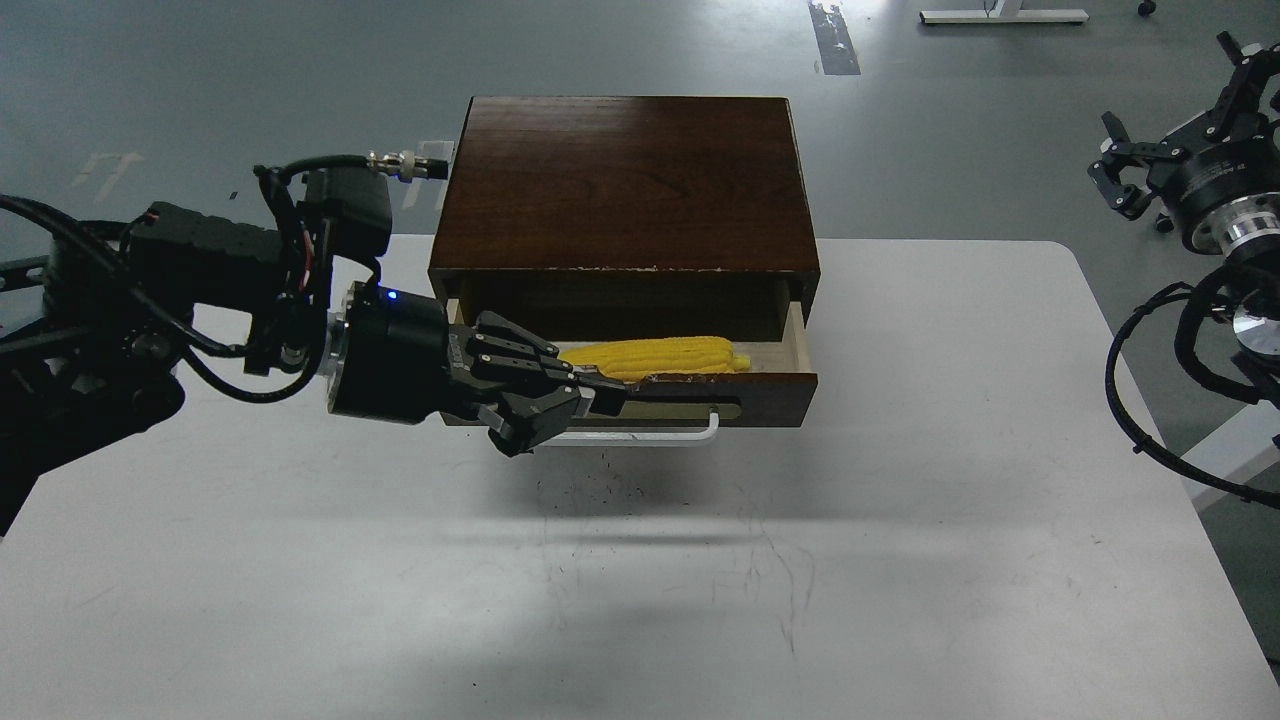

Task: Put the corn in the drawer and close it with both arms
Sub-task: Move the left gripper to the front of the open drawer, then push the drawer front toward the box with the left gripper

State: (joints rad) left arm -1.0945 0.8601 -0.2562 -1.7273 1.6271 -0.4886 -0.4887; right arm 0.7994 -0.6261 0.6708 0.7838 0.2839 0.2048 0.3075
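The yellow corn lies inside the open drawer, lengthwise behind its dark front. The drawer sticks out of a dark brown wooden cabinet on the white table. My left gripper hangs in front of the drawer's left half, fingers bunched together and pointing right. It covers the left part of the front and of the white handle and holds nothing. My right gripper is raised off the table's far right corner, fingers spread and empty.
The right arm's black cables loop beside the table's right edge. Grey floor lies behind the cabinet, with a white stand foot far back. The table in front of the drawer shows only scuff marks.
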